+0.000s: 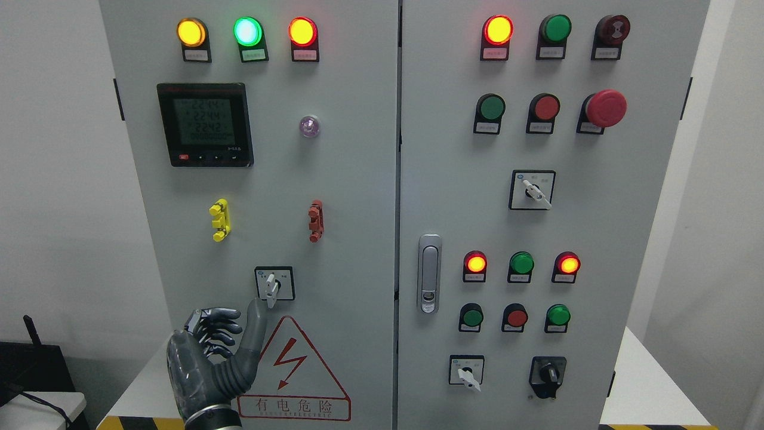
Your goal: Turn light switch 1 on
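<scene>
The grey sheet-metal control cabinet [358,179] fills the head view, divided by a vertical seam into a left door and a right door. The left door carries, from large to small, a black-framed digital meter with a green display [205,125], a red-bordered triangular electrical hazard sign [293,373], a row of three round lit indicator lamps, amber, green and red [247,31], and a small square-plated rotary selector switch with a pale lever knob [274,283]. This selector, low on the left door just above the hazard sign, is judged to be light switch 1, since it is the control the hand addresses. The left hand [212,358], dark grey and metallic, enters from the lower left. Its fingers [209,328] are curled in toward the palm and hold nothing, while the thumb [255,325] extends upward, its tip just beside the lower left of the lever knob; contact cannot be confirmed. The right hand is not in view. The step in hand is the final approach to the selector. The next move calls for bringing the thumb tip against the side of the lever and rotating it to the on position, with force kept sideways on the lever so the digit does not slip off the small knob.
</scene>
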Controlling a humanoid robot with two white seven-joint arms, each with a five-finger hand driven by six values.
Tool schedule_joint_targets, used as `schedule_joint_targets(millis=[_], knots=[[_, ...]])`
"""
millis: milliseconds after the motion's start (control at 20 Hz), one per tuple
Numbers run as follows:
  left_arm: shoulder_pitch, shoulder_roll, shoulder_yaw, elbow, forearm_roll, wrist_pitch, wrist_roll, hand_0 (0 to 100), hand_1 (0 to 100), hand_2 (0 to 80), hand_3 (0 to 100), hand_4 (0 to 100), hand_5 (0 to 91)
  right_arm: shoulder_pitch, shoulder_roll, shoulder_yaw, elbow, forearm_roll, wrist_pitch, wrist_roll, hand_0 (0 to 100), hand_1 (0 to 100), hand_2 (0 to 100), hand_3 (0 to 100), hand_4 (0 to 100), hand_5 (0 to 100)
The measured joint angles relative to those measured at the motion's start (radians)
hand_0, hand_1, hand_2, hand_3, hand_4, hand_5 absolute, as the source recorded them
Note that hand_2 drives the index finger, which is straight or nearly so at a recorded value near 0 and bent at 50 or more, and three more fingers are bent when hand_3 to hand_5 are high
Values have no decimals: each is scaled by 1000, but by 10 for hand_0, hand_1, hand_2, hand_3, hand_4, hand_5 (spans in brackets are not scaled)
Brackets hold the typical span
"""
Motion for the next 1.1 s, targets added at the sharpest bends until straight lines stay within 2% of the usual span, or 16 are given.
schedule_joint_targets(millis=[1100], knots=[[-65,-11,-58,42,0,94,68,109,493,557,790,827,764,0,0,0,0,0,0,0,120,389,0,0,0,0]])
